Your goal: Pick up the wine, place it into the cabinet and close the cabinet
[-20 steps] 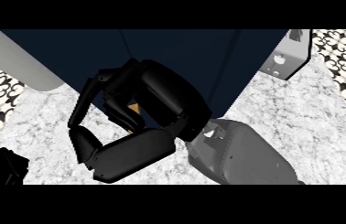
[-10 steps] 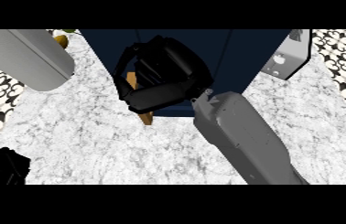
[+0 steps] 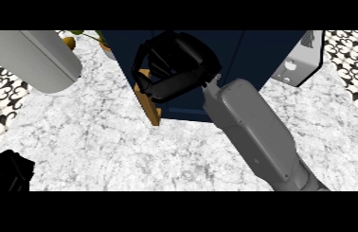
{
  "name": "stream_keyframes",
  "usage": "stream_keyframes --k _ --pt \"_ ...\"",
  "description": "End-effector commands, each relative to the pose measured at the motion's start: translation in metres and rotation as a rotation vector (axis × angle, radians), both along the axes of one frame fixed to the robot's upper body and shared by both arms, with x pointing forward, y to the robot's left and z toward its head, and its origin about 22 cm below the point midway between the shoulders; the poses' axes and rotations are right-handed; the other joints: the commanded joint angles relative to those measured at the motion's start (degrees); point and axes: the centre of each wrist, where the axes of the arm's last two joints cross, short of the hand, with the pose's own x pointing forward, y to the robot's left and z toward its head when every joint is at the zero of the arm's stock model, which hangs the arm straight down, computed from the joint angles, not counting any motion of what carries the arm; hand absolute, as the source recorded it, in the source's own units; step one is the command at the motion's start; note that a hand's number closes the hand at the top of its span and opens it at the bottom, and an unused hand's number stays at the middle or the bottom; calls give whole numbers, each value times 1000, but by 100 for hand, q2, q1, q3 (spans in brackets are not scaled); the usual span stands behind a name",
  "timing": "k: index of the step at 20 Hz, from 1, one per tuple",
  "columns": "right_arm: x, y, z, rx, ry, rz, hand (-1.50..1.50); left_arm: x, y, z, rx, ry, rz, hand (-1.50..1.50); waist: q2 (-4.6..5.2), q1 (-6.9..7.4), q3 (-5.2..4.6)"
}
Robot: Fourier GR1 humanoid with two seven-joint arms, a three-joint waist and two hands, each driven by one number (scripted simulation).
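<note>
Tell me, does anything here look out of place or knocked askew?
Nothing looks spilled or broken. The one thing not squared away is the dark blue cabinet: its door stands ajar, showing a tan edge, with the right hand against it. The wine isn't visible, so I can't tell where it is.

The right forearm [image 3: 255, 131] is a smooth grey casing, long and rounded, widest near the wrist, with a faint seam along its upper face. It ends in a glossy black right hand [image 3: 174, 67] with thick, segmented black fingers [image 3: 166, 88]. A grey rounded object [image 3: 40, 59] shows upper left; a black part [image 3: 14, 172] sits at lower left.
</note>
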Motion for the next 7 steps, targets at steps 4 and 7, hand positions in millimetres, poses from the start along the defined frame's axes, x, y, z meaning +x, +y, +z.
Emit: stream_keyframes --k 4,7 --pt "36 -38 -10 -36 15 -172 150 13 5 3 -3 -1 -2 150 187 -76 44" --pt "42 -49 -5 -32 18 -167 150 -1 5 2 -11 -11 7 150 161 15 45"
